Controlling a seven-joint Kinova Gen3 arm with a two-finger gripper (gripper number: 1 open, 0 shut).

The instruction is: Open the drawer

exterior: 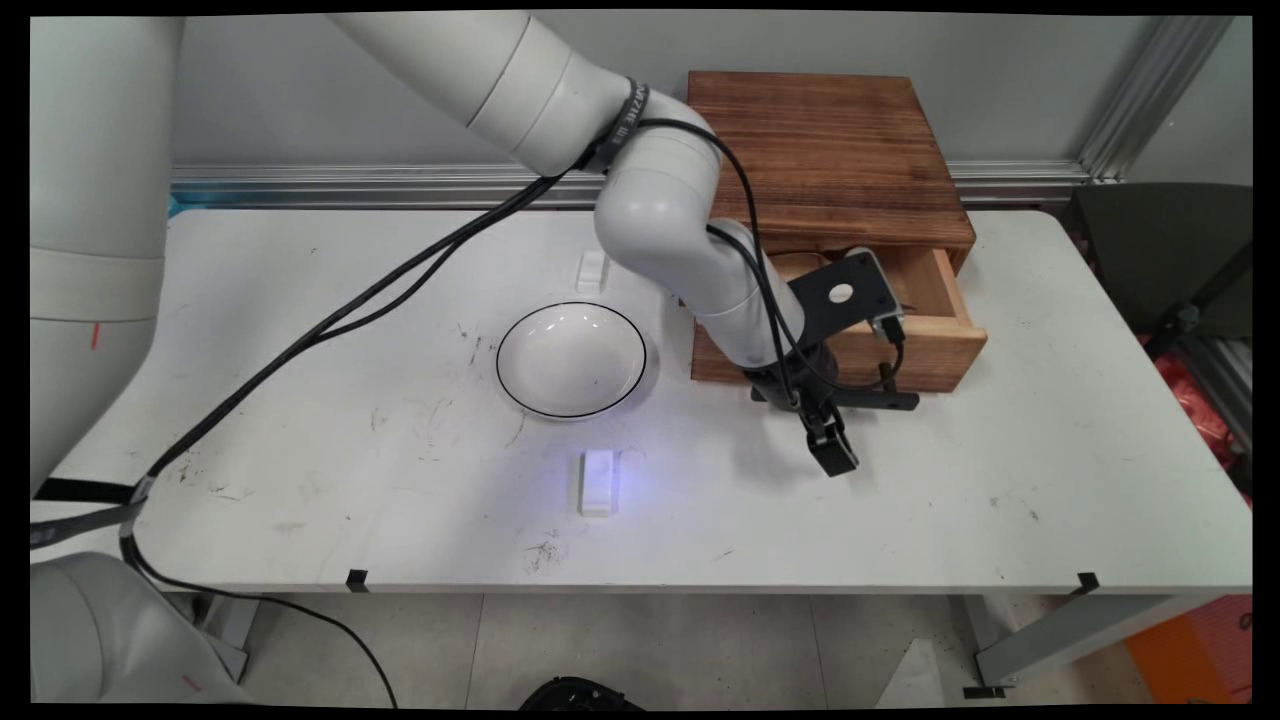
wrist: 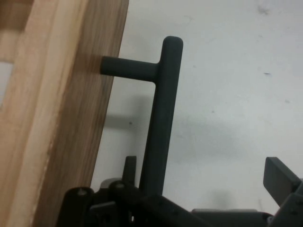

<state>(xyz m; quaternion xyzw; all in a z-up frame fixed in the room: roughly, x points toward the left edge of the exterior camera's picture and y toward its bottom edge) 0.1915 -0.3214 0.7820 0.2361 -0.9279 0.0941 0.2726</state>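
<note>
**Op:** Main view: my end effector [exterior: 838, 440] hangs centre-right of frame, just below the drawer [exterior: 905, 340], which stands pulled out of the wooden box [exterior: 830, 150]. A bowl [exterior: 571, 359] sits mid-frame on the tabletop [exterior: 1050, 480].

**Spotter:** Risk?

**Op:** Hand view: the fingers [wrist: 279, 177] are spread, with the handle [wrist: 161, 127] running up between them, nearer the left one. If I move sideways, I reckon I'd knock the bar and skew the drawer.

White black-rimmed bowl [exterior: 571, 359], brown wood-grained drawer box [exterior: 830, 160], dark grey handle [wrist: 161, 118].
</note>
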